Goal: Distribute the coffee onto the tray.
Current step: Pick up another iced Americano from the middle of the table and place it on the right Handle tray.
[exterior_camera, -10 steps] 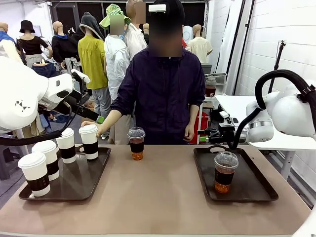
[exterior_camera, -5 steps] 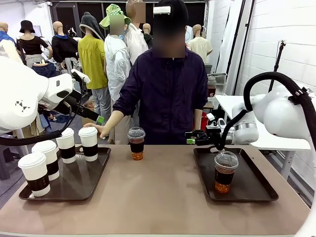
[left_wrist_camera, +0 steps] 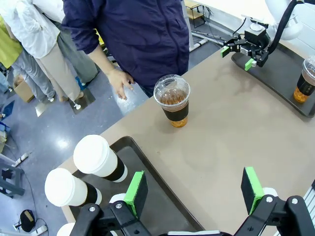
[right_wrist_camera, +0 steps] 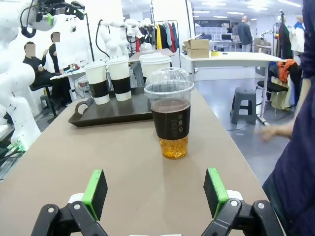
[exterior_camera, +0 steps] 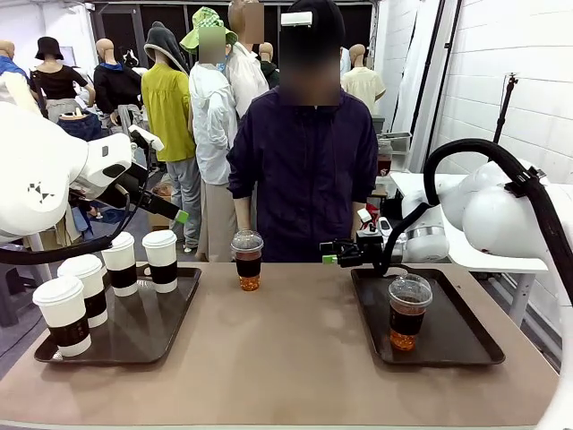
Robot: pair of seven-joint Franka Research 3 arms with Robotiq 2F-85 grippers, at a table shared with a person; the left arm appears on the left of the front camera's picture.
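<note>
Four white lidded cups with dark sleeves stand on the left tray. One clear dome-lidded cup of brown liquid stands alone on the table at the far middle. A second clear cup sits on the right tray. My right gripper is open just above the table, level with the lone clear cup and pointing at it from some way off. My left gripper is open, high over the left tray's inner edge, looking down on the white cups and the clear cup.
A person stands at the far edge behind the clear cup, one hand hanging below table level. The brown table top between the trays is bare but for the lone clear cup. The right gripper shows at the corner of the right tray.
The person's hand has let go of the white cup on the left tray and dropped back. My right gripper has moved left past its tray toward the lone clear cup.
</note>
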